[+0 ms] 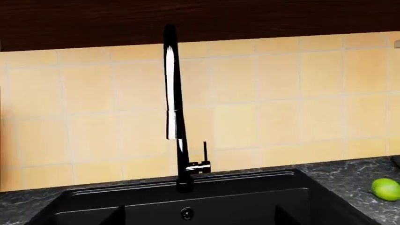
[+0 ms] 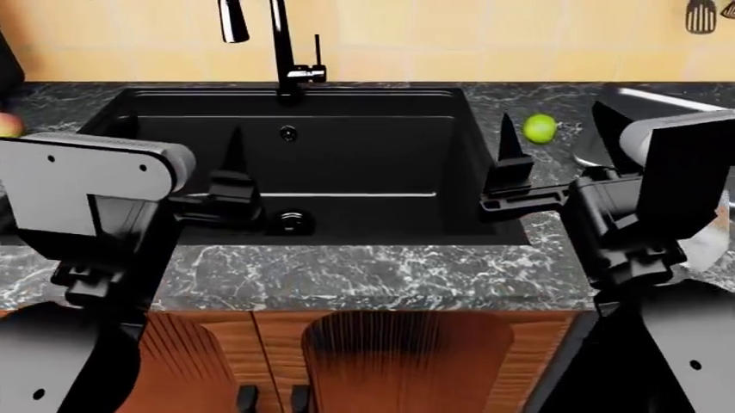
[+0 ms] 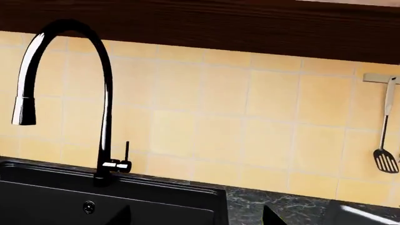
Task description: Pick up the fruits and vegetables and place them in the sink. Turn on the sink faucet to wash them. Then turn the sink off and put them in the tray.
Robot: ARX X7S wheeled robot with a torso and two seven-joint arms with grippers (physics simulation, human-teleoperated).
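The black sink (image 2: 453, 96) fills the middle of the head view, its faucet (image 2: 279, 52) standing at the back rim with a small side lever (image 1: 204, 151). A green lime (image 2: 540, 128) lies on the counter right of the sink, also visible in the left wrist view (image 1: 385, 189). At the far left counter edge a red-blushed apple (image 2: 7, 125) just shows. The tray (image 2: 660, 96) sits right of the lime, partly hidden by my right arm. My left gripper (image 1: 198, 216) hangs open over the basin, holding nothing. My right gripper (image 3: 198, 216) stands open and holding nothing over the sink's right rim.
A round drain (image 2: 291, 222) lies in the basin floor and an overflow hole (image 1: 186, 213) in its back wall. A spatula (image 3: 387, 159) hangs on the tiled wall at the right. Marbled dark counter (image 2: 379, 271) borders the sink, with wooden cabinet doors below.
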